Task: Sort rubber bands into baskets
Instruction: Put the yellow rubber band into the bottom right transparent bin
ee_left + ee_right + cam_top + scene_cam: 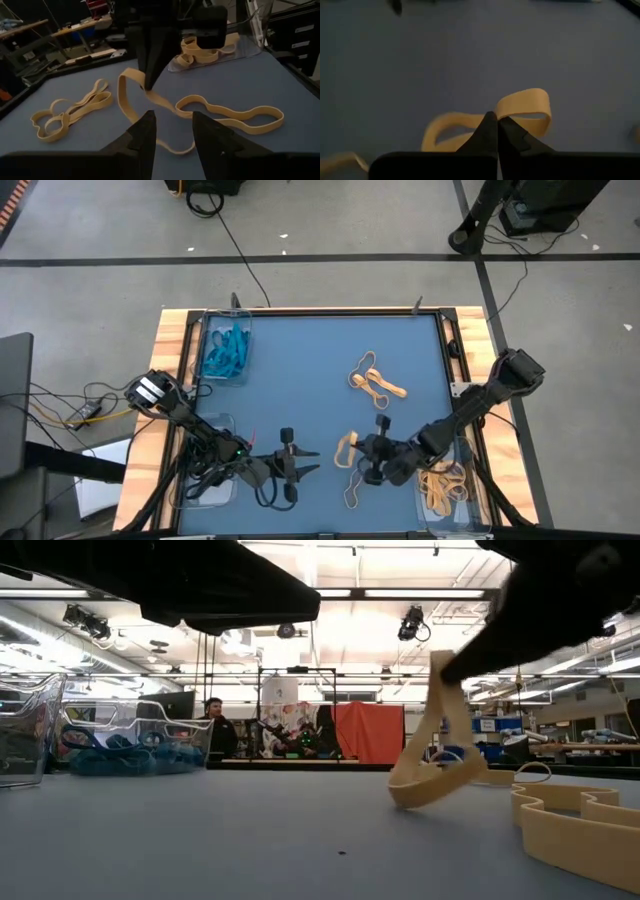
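Note:
My right gripper is shut on a tan rubber band near the table's front middle. My left gripper stands open just left of it with nothing between its fingers; in the left wrist view those fingers face the raised band. More tan rubber bands lie on the blue mat: a long one in front and a bunch farther back. One clear basket at the far left holds teal bands, one at the near right holds tan bands. My right gripper pinches the tan band's upper end between its two shut fingertips. The fingers slant down from the table's right side. The band hangs below them, a loop bulging past the tips, and its lower end rests on the mat.
A third clear basket stands at the near left under my left arm. The wooden table frame rims the mat. The mat's far middle holds the bunch of tan bands. A person sits in the room beyond the table.

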